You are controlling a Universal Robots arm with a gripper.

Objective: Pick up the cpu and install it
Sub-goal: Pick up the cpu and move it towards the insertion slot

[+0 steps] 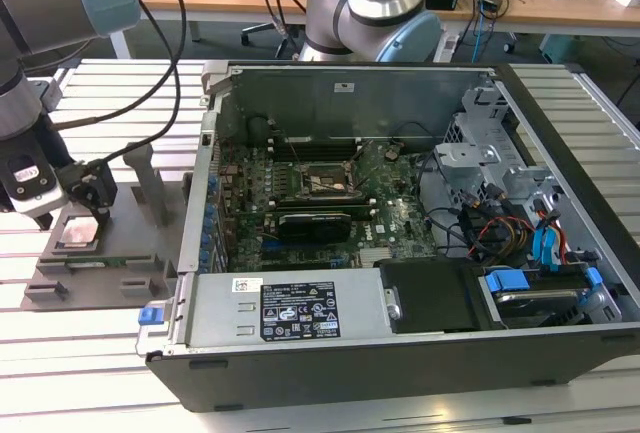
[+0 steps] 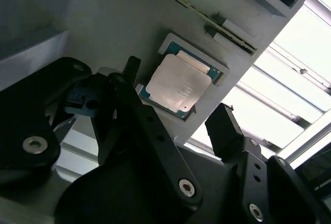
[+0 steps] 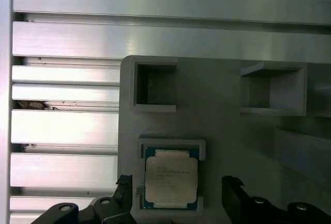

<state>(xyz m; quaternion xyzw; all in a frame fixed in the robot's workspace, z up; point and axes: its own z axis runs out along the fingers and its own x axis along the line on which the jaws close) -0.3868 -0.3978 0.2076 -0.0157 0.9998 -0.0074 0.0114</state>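
Two fingers [image 3: 123, 193] of the released pincer [image 3: 177, 182] flank the cpu [image 3: 170, 172] in its tray [image 3: 222, 120]; light, stiff and likely fragile, it looks best gripped by its opposite edges.

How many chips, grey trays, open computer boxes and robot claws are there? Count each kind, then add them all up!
cpu: 1
grey tray: 1
open computer case: 1
claw: 1
Total: 4
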